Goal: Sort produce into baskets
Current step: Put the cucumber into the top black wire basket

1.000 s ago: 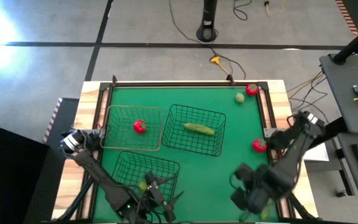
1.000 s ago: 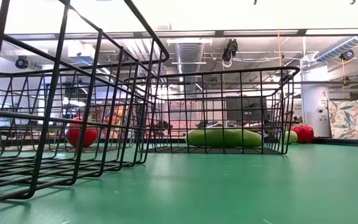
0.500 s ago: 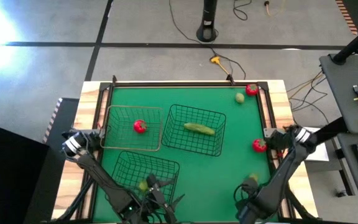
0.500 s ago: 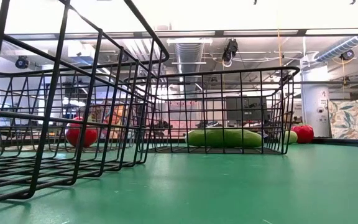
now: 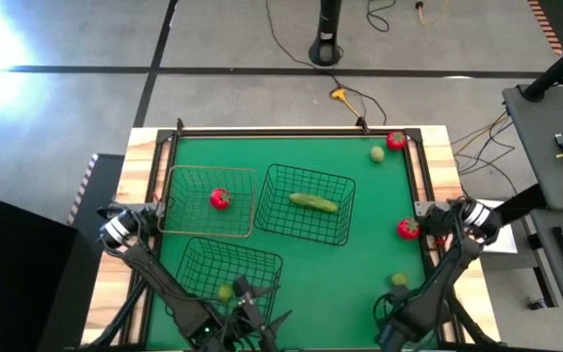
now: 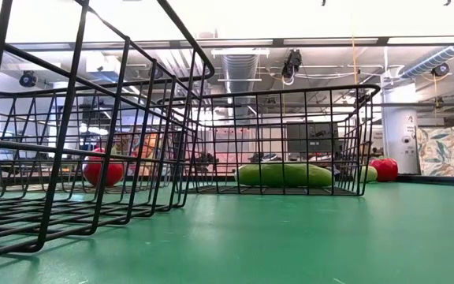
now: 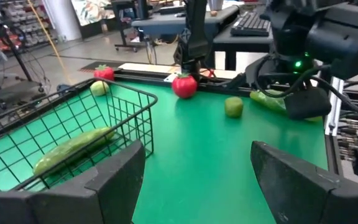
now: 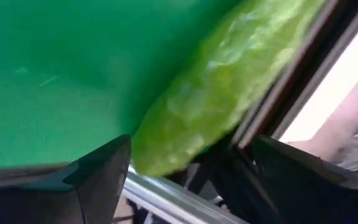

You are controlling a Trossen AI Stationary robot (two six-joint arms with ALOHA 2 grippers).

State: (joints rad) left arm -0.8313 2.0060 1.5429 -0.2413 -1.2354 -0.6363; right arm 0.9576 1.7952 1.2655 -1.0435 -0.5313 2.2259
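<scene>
Right wrist view: the right hand (image 8: 191, 168) gapes wide around a cucumber (image 8: 222, 87) at the table edge.

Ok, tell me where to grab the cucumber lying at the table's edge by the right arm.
Grip the cucumber across its middle, probably from above: it lies flat, long and slim, along the edge rail, blocking a side approach. The right end effector is open beside it.

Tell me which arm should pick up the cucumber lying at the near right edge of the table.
Right. The right gripper is open, with the loose cucumber directly ahead between its fingers at the table's edge. The left gripper is open too, but sits by the near basket, across the table.
</scene>
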